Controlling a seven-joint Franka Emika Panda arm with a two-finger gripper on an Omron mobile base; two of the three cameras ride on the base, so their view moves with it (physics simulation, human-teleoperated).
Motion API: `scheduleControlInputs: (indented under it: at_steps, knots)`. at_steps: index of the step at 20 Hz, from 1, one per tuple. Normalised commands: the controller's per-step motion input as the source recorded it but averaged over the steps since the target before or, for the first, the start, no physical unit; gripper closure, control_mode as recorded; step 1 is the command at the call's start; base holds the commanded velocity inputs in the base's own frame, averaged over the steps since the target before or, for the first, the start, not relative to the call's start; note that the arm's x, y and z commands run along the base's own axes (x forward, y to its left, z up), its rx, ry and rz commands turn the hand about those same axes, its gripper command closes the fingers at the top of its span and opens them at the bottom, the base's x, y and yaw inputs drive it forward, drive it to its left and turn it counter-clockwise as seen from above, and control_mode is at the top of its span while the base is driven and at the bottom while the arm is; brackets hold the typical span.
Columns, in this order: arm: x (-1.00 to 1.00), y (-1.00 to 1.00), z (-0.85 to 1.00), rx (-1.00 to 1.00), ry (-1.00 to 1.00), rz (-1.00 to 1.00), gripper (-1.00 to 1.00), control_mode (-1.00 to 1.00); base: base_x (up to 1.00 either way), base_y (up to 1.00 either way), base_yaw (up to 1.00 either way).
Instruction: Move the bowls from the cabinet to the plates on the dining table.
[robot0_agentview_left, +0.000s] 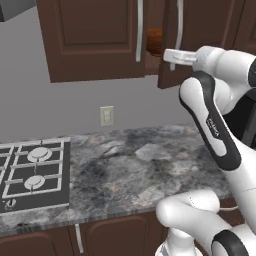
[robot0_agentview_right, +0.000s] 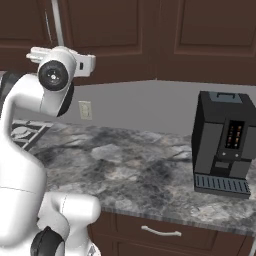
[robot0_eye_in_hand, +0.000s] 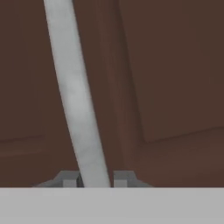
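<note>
In the left base view the gripper (robot0_agentview_left: 172, 56) reaches up to the cabinet (robot0_agentview_left: 95, 35), at the silver bar handle (robot0_agentview_left: 178, 25) of its partly open right door. Just left of the gripper, inside the gap, a reddish-brown bowl (robot0_agentview_left: 154, 41) sits on the shelf. Below lie the stone counter (robot0_agentview_left: 135, 165) and gas hob (robot0_agentview_left: 32, 175).

In the right base view the coffee machine (robot0_agentview_right: 222, 142) stands far right of the hand.

In the hand view both fingertips (robot0_eye_in_hand: 70, 179) clamp the handle (robot0_eye_in_hand: 76, 100) between them.

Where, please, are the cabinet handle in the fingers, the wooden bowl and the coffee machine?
handle (robot0_eye_in_hand: 76, 100): hand view, middle of the silver bar.
wooden bowl (robot0_agentview_left: 154, 42): left base view, its reddish side inside the cabinet.
coffee machine (robot0_agentview_right: 223, 142): right base view, its front panel.
</note>
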Motion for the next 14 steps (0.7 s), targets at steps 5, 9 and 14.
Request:
scheduleControlInputs:
  at_steps: [5,9,14]
  knots:
    - [-0.44,-0.47,0.0,0.07,0.07,0.02,1.0,-1.0,0.0,0.0,0.0]
    - [-0.42,-0.45,0.0,0.05,0.09,0.02,1.0,-1.0,0.0,0.0,0.0]
    - [-0.41,-0.44,0.0,0.05,0.09,0.02,1.0,-1.0,0.0,0.0,0.0]
